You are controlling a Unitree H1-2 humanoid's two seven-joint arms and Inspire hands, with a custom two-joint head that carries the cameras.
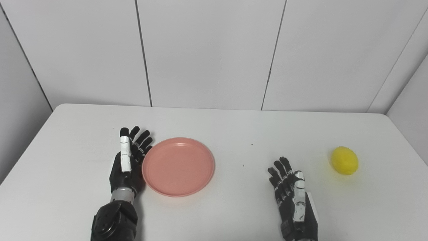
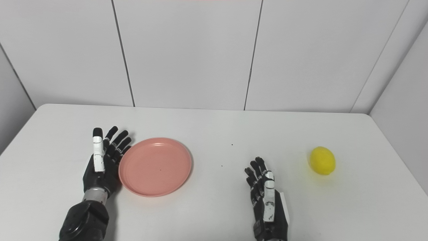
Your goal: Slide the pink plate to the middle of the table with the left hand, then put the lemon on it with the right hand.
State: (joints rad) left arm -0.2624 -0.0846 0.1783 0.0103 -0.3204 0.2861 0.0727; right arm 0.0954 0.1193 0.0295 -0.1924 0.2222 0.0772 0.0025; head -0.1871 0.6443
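White is the table (image 1: pixel 214 214), and it fills the whole bottom part of both views. Closest to us, on the right, is the right hand (image 1: pixel 294 197). It is black with white bits. It sits low over the table with its fingers straight and a little apart, and it holds nothing. On the left, a bit farther in, is the left hand (image 1: pixel 128 160). It stands on its edge with the palm facing right. Its fingers are stretched out and spread, and they grip nothing. The palm side is right against the left rim of the plate (image 1: pixel 179 166), though I cannot tell for sure if it is touching. The plate is pink and round, and it lies flat on the table. It sits left of the middle, with nothing on it. The lemon (image 1: pixel 344 160) is yellow and lies on the table far over on the right, well apart from the plate. It is right of the right hand and a bit farther back, and the hand is not touching it. At the very back, behind the table, stands a wall (image 1: pixel 214 50) of pale panels with thin dark lines between them.
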